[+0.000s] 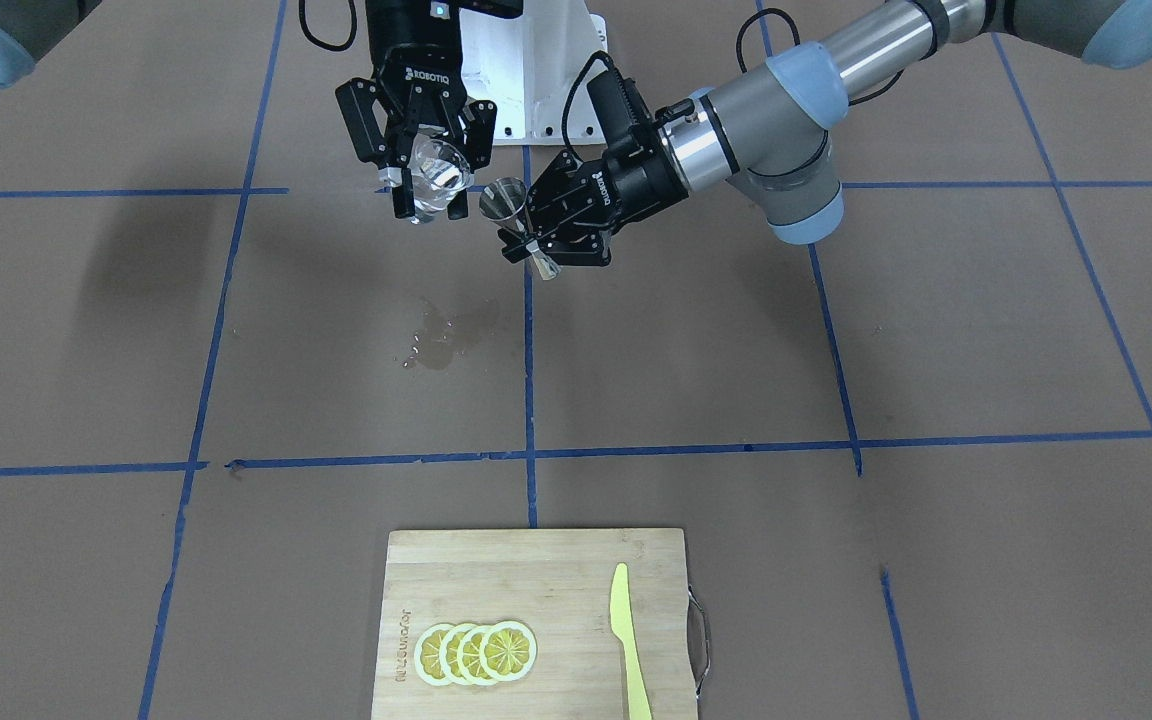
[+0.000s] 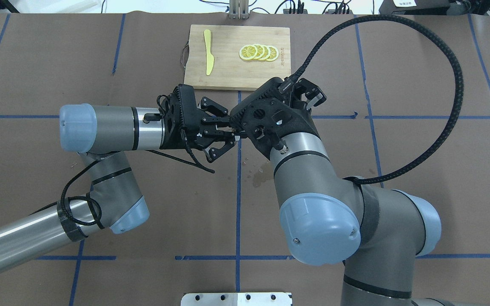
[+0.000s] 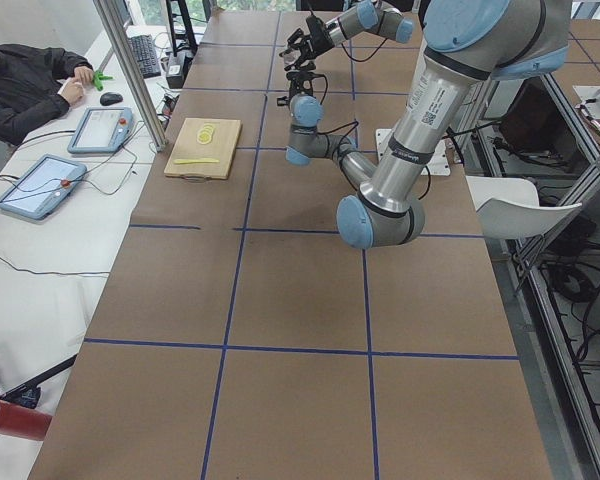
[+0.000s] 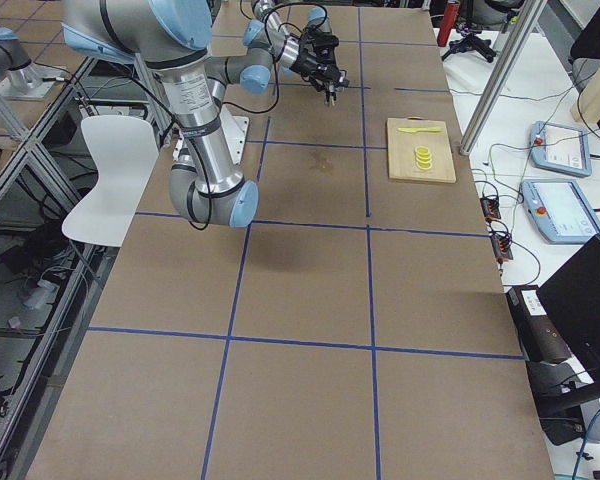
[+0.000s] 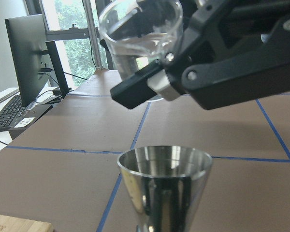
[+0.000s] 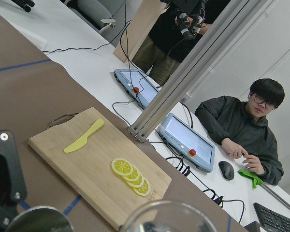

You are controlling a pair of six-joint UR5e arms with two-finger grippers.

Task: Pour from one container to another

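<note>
Nearby, glass, jigger, wet patch, cutting board

Your views: overhead, front, steep; two table ends, far; two wrists, close. All share board beyond right gripper.

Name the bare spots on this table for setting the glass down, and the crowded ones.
Bare: the table squares on both sides of the cutting board, and the strip between board and wet patch. Crowded: near that patch, where the right gripper with the glass meets the left gripper with the jigger.
</note>
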